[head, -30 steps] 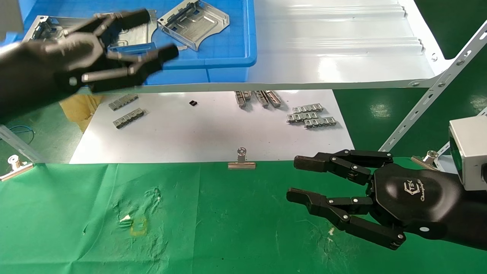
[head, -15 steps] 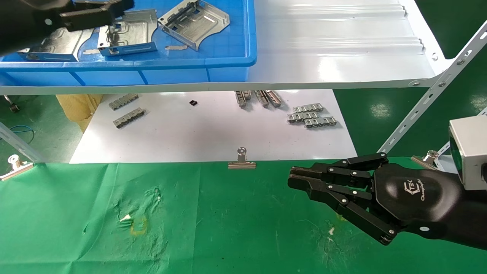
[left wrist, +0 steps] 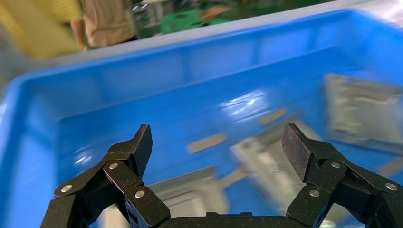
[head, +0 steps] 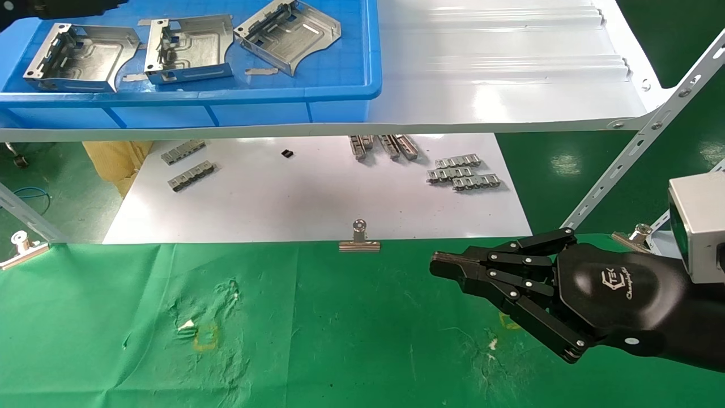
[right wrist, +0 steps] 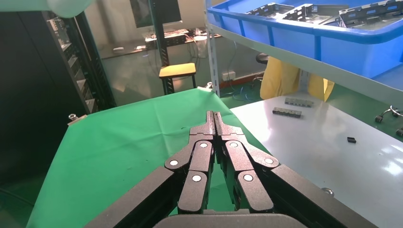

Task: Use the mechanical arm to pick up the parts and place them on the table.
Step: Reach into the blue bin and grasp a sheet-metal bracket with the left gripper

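Three silver parts lie in a blue bin on the shelf. My left gripper is open and empty, hovering above the parts inside the bin. In the head view only a black edge of the left arm shows at the far top left. My right gripper is shut and empty, held low over the green table at the right. The right wrist view shows its fingers pressed together.
The glossy white ribbed shelf carries the bin. Below it a white board holds small grey linked strips. A silver binder clip sits at the board's front edge. A slanted shelf strut stands at the right.
My left arm has moved up and back over the bin, almost leaving the head view. My right gripper has gone from open to shut and stayed in place.
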Motion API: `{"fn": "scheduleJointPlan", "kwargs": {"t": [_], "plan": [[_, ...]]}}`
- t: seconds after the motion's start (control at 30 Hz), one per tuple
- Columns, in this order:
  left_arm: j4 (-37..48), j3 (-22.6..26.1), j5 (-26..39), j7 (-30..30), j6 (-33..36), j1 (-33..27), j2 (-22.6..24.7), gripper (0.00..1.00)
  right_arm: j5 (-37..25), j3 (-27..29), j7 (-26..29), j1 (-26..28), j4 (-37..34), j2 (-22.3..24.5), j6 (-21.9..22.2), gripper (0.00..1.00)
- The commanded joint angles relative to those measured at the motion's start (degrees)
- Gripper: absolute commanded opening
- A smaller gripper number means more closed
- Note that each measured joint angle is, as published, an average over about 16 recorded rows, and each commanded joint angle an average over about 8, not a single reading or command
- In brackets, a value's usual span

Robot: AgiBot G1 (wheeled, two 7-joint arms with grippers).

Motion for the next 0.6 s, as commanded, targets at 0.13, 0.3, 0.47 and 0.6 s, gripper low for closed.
{"fn": "scheduleJointPlan", "kwargs": {"t": [0.13,0.3,0.47,0.6], "plan": [[2.05,2.69,5.42,-5.66,-1.45,-3.24,0.49,1.0,0.0,0.0,0.0,0.0,0.0,0.0,0.0,0.0],[1.84,4.55,9.34,-10.39,-2.55,-4.1,0.32,1.0,0.0,0.0,0.0,0.0,0.0,0.0,0.0,0.0],[0.97,5.58,11.96,-14.52,-4.07,-3.65,-0.27,1.0,0.0,0.0,0.0,0.0,0.0,0.0,0.0,0.0],[-0.17,6.06,13.44,-18.37,-5.09,-2.89,-0.92,1.0,0.0,0.0,0.0,0.0,0.0,0.0,0.0,0.0]]}}
